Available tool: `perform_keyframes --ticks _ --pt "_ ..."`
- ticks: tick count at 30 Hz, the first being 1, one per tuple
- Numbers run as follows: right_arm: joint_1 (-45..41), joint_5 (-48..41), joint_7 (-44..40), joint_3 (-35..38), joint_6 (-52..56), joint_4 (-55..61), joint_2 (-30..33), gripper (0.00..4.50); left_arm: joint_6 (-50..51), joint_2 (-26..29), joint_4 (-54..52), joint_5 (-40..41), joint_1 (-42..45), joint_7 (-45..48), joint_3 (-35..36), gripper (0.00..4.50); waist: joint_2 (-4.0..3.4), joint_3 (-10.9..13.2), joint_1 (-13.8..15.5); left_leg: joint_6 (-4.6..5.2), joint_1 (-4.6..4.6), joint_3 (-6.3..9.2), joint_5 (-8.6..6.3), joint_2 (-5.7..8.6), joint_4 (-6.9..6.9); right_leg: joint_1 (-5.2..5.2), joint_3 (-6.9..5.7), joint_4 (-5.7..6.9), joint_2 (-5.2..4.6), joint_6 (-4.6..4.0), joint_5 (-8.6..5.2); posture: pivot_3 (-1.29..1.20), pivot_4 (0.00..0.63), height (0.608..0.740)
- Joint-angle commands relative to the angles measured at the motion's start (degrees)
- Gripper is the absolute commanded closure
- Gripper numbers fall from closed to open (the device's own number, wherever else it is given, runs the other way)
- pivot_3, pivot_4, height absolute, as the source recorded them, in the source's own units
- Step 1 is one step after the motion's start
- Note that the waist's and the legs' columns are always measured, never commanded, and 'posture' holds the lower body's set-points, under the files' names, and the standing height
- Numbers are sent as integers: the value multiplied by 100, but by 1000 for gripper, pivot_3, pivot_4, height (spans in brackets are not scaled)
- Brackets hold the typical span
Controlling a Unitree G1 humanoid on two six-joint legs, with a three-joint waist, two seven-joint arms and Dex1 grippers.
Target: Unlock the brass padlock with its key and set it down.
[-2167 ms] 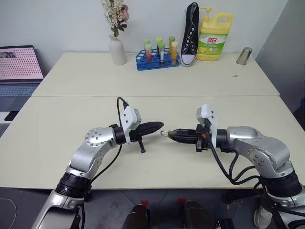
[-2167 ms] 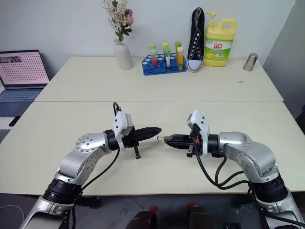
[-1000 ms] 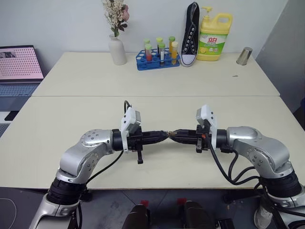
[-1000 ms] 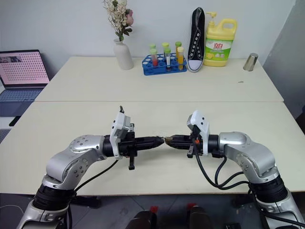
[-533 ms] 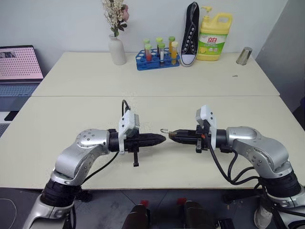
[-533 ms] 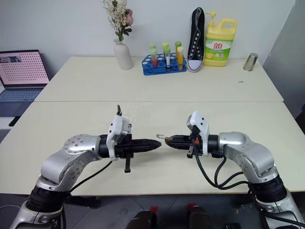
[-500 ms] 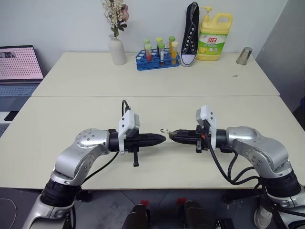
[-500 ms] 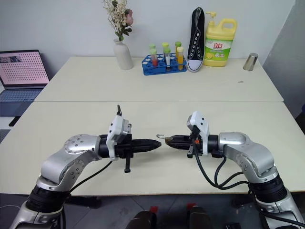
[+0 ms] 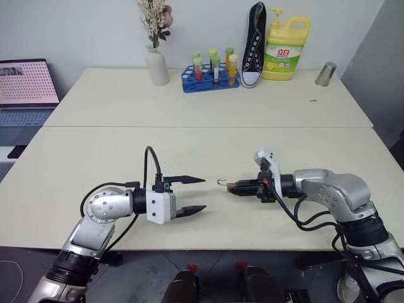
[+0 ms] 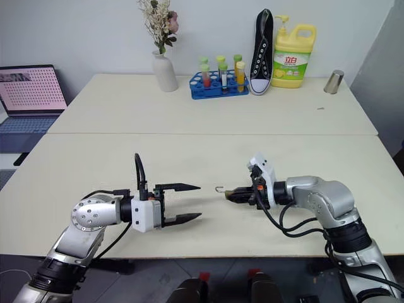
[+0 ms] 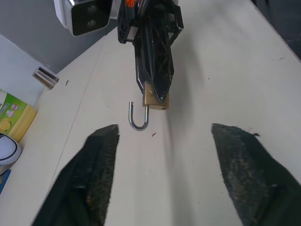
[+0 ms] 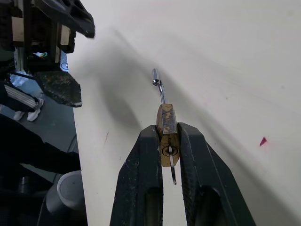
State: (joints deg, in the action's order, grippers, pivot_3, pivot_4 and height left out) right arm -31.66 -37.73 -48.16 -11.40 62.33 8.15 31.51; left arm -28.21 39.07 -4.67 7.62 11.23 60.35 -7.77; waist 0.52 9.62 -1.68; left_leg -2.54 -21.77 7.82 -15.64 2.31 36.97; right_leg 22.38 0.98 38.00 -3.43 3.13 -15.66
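From the head view, I have the right gripper [image 9: 228,187] reaching left across the near desk [image 9: 76,158], its jaws pinched on the brass padlock [image 9: 231,187], which hangs just above the surface. The silvery shackle [image 9: 221,183] pokes out leftward, toward the other arm. I judge the body is held this way so that both the keyway and the shackle stay free of the fingers. The left gripper [image 9: 196,195] sits to the left, apart from the lock, its jaws spread wide and carrying nothing.

The left wrist view looks straight at the right arm's fingers: the padlock [image 11: 155,101] is wedged at their tips, and the hook of the shackle [image 11: 138,117] has one leg standing clear of the brass body, so I judge the lock sprung. Only setting it down looks left to do.

In the right wrist view the key [image 12: 172,165] sits in the keyway at the end of the brass body nearest the wrist, its blade tucked between the fingers.

The desk is two pale cream tops pushed together. On the far one stand a white vase [image 9: 157,66] of dried flowers, a blue rack of tubes [image 9: 211,69], a black sneaker [image 9: 254,44] propped upright, a yellow detergent bottle [image 9: 286,49] and a metal cup [image 9: 325,74]. A laptop [image 9: 25,88] sits at the far left.
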Motion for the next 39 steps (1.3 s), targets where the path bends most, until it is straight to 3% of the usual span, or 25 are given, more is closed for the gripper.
perform_keyframes --ticks 1,8,16,18,20,28,32,39 --pt "-336 27 -25 -74 167 -354 -193 4365 -146 54 -132 19 -104 -179 176 98 0 0 -22 0 1 0 0 -1 0 0 1 2 1 0 0 0 150 740" --pt "-736 482 -73 -350 46 -1287 -425 4365 112 98 -258 38 -344 -367 199 0 -2 1 -17 0 1 1 0 -2 0 3 0 3 6 0 0 0 150 740" --pt "-810 945 -378 -386 -322 -1438 -2 1518 1681 148 -588 656 -469 -361 227 0 -3 1 -18 0 0 2 0 0 0 3 -1 4 4 0 0 0 150 740" --pt "-723 1106 -501 -443 -576 -1286 202 818 1954 165 -664 754 -475 -340 245 0 -3 1 -20 1 1 1 0 -1 0 3 -1 5 5 1 0 0 150 740" --pt "-337 1391 -741 -355 -1355 -496 787 149 2609 223 -799 870 -425 -463 315 0 -3 2 1 1 1 1 0 -2 -1 3 -2 5 6 1 0 0 150 740" --pt "1103 1553 -893 412 -2433 1501 1938 149 3505 519 -1136 903 -319 -356 418 0 -4 4 -27 0 0 0 -1 -7 -1 0 -4 0 8 3 -2 0 150 740" --pt "1476 1372 -791 764 -2314 1971 2026 149 3651 619 -1125 1063 -298 -95 473 0 -4 4 -25 0 1 -4 0 -9 0 0 0 2 10 3 -2 0 150 740" --pt "1536 1409 -646 720 -2301 2048 1935 149 3812 623 -1041 1177 -188 104 513 0 -3 5 -4 0 1 -1 0 -7 0 -4 -2 -2 9 3 -2 0 150 740"
